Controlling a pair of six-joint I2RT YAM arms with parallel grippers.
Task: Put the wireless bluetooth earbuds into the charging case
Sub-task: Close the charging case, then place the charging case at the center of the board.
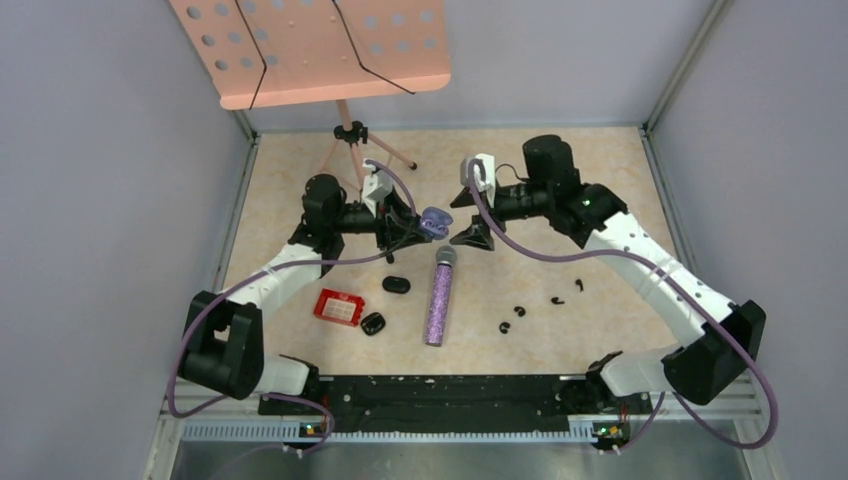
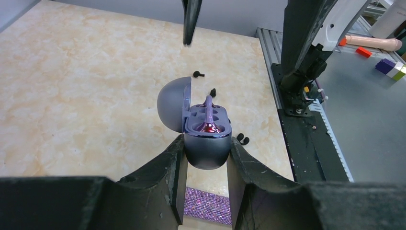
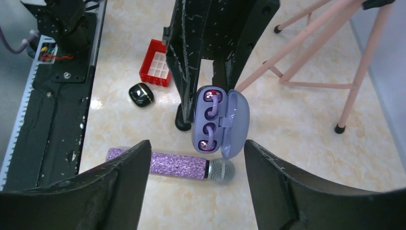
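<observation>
Your left gripper (image 2: 207, 141) is clamped on the body of the purple charging case (image 3: 219, 120), holding it off the table with the lid (image 2: 171, 103) swung open. Your right gripper (image 1: 458, 220) faces it with fingers wide apart, holding nothing. Both pale purple earbuds (image 3: 211, 102) sit in the case's wells, but in the left wrist view one stem seems to stand a little proud. I judge the step in hand to be seating that bud and shutting the lid. Keep the left grip steady and the case level. Bring one right finger onto the raised bud and press straight along the well, not sideways, or it may pop out and drop near the glitter microphone (image 1: 438, 295) below. Then push the lid over from its outer face, near the edge away from the hinge. The four black earbuds (image 1: 520, 311) lie loose on the table in front of the right arm. They are well apart from the two black charging cases (image 1: 396, 284), which look shut, near the red box (image 1: 339, 307).
</observation>
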